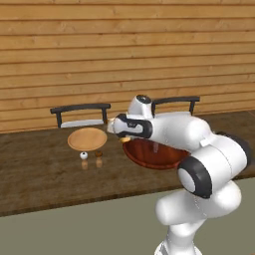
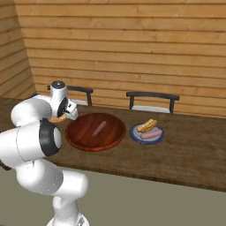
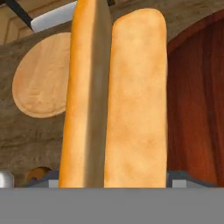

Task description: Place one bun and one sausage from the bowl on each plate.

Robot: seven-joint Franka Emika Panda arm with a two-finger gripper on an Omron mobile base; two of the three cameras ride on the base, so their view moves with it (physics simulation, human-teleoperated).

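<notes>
My gripper (image 3: 113,179) is shut on a split golden bun (image 3: 118,100), which stands lengthwise between the fingers in the hand view. It hangs above the table between the light tan plate (image 3: 39,83) and the dark reddish-brown bowl (image 3: 197,109). From the left base view the gripper (image 1: 112,123) points left, past the bowl's (image 1: 149,157) left rim toward the bare tan plate (image 1: 87,138). One sausage (image 2: 99,128) lies in the bowl (image 2: 84,132). The blue-grey plate (image 2: 152,141) at the right holds a bun (image 2: 147,125) and a sausage (image 2: 150,134).
Two small shakers (image 1: 84,156) (image 1: 98,154) stand just in front of the tan plate. Two dark chairs (image 1: 79,114) (image 2: 152,101) sit behind the wooden table (image 2: 194,154), against a wood-plank wall. The table's front edge runs close to my base.
</notes>
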